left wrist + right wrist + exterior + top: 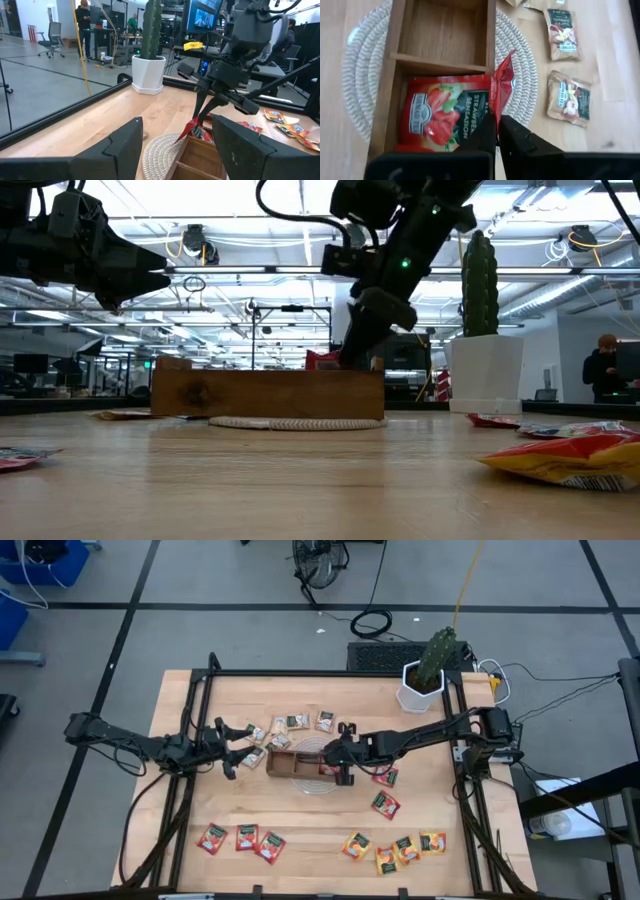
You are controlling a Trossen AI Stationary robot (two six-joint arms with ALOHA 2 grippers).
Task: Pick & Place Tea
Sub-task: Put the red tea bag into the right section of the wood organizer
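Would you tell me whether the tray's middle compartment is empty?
Empty: the middle compartment shows bare wood, while a red sachet lies next door.

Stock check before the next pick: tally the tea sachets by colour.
Red square tea sachets: 7 (one in the right gripper, one in the brown wooden tray)
Orange-yellow sachets: 4
Pale beige sachets, dark labels: 6
Total: 17

Right pincer [345,776] blocks tray [283,762].

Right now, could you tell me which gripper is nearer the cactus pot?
Right. The right gripper is at the tray, shut on a red sachet; the left gripper hovers beyond the tray, farther from the cactus pot.
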